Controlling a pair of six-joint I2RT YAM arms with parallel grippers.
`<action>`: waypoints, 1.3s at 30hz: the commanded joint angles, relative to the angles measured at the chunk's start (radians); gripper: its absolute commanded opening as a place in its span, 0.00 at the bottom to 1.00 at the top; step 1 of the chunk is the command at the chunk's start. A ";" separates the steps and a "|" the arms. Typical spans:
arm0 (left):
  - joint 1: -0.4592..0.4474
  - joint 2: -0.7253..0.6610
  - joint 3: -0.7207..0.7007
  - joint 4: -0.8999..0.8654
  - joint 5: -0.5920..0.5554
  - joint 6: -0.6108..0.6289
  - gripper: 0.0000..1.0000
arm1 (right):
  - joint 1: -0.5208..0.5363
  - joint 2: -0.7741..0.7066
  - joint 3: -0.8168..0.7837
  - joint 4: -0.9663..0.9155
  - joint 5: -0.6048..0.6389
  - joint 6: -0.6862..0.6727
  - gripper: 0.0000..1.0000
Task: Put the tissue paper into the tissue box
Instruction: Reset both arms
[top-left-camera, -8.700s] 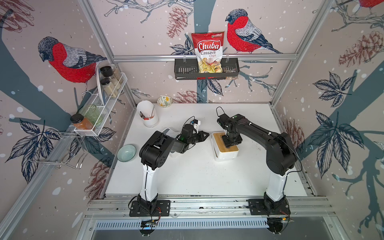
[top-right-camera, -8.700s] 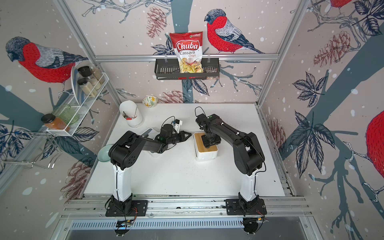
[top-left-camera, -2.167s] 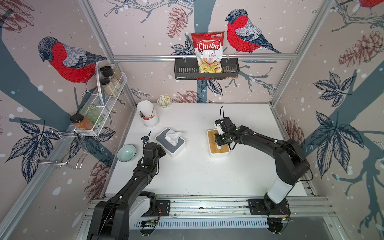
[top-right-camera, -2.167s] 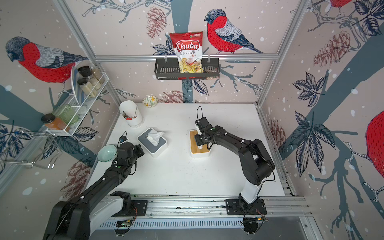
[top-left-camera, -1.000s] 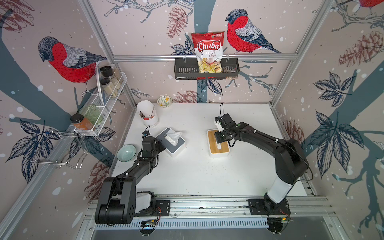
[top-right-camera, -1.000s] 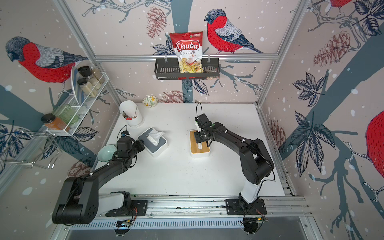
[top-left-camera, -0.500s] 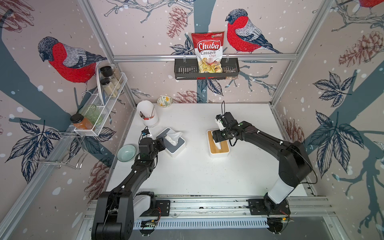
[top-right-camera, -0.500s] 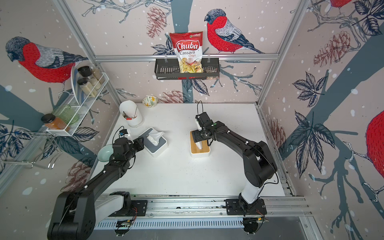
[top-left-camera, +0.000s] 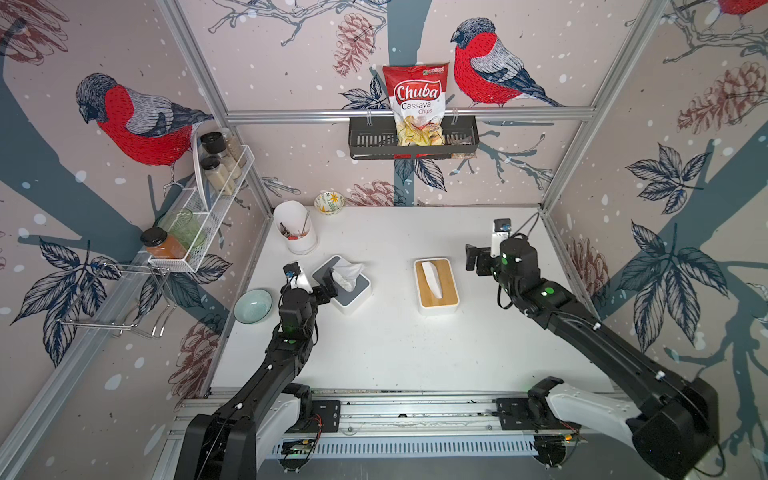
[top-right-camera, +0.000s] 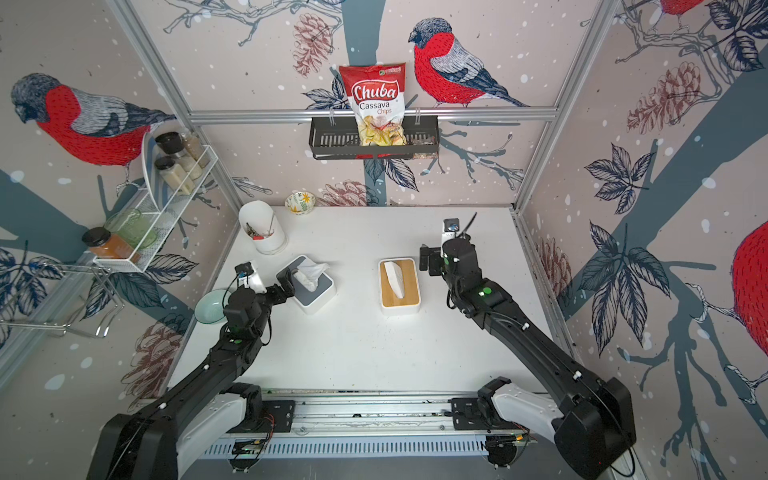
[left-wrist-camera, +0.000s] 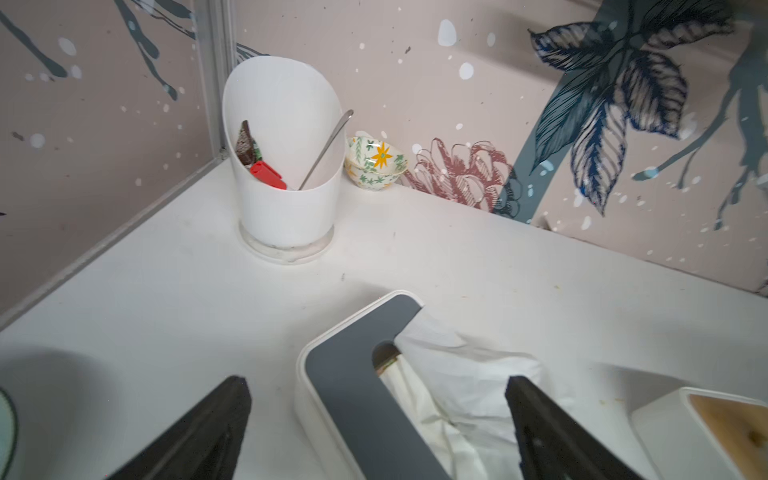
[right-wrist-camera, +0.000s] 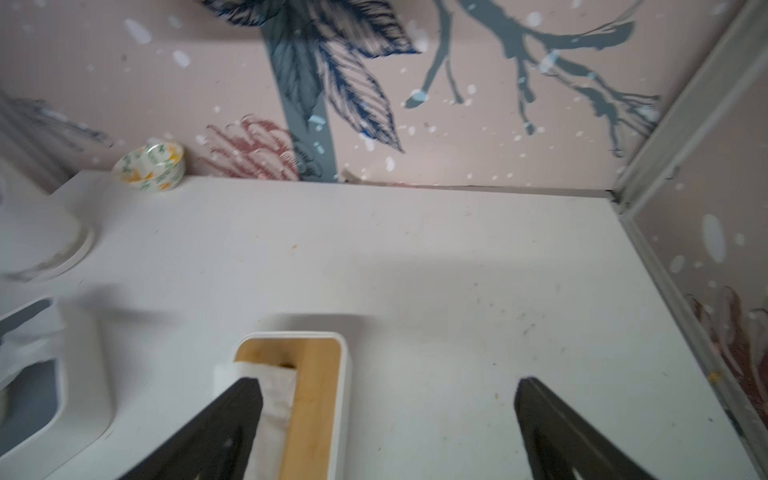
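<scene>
Bimanual cell, tissue-loading task. Near the left edge of the bench (top-left-camera: 395, 353) sat a pale green bowl (top-left-camera: 252, 305). Just beyond it the left gripper (left-wrist-camera: 377, 380) stood spread and empty, its jaws straddling a corner of the grey-lidded tissue box (top-left-camera: 357, 289). One finger lay beside the crumpled tissue paper (top-left-camera: 348, 272) bulging from the slot; contact could not be told. Mid-bench, the bamboo-lidded tissue box (top-left-camera: 446, 291) carried a folded tissue sheet (top-left-camera: 432, 277) lying along its slot, not visibly pushed in. The right gripper (right-wrist-camera: 387, 380), likewise spread and empty, hung near that box on its right-edge side. Toward the far left corner stood a white utensil holder (top-left-camera: 297, 232), and a floral bowl (top-left-camera: 329, 202) at the far edge. Tissue was judged light, limp and easily torn, so a pinch on a raised fold would suit best. The light boxes might slide.
</scene>
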 joint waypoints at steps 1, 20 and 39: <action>-0.004 0.043 -0.053 0.280 -0.112 0.176 0.98 | -0.094 -0.038 -0.120 0.255 0.071 0.023 1.00; 0.084 0.593 -0.079 0.869 0.003 0.238 0.99 | -0.365 0.309 -0.423 0.857 0.027 -0.004 1.00; 0.083 0.587 -0.041 0.785 0.073 0.262 0.98 | -0.453 0.465 -0.617 1.403 -0.040 -0.055 1.00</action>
